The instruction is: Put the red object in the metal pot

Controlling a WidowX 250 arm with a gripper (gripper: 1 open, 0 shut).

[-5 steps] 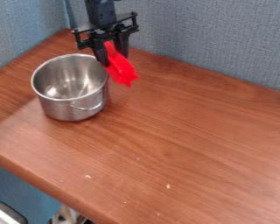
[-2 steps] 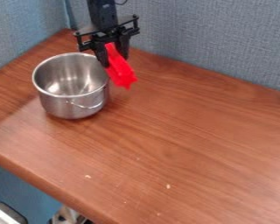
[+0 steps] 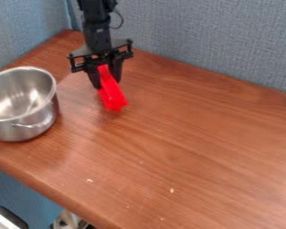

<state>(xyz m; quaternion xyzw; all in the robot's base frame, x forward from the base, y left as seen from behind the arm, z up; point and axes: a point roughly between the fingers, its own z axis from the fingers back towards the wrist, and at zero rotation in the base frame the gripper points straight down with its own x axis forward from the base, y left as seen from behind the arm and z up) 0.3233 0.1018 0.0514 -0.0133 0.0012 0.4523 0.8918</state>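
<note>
A black robot arm reached down from the top of the view over a brown wooden worktop (image 3: 193, 134), its pincer (image 3: 103, 72) pointing straight down. The pincer was closed on the upper end of the red bar (image 3: 111, 92), which hung below it near the back of the worktop. The bar's long axis was tilted, not plumb: its gripped top sat up and to the left, and its free lower end slanted down and to the right, toward the viewer. That lower end was very close to the wood, but whether it touched could not be told. The top of the bar was hidden between the dark fingers, and blur hid any surface detail on it. The steel pot (image 3: 21, 103) stood upright at the left edge, well apart from the bar, its left side cut off by the frame. A blue-grey textured wall (image 3: 217, 36) rose behind.
</note>
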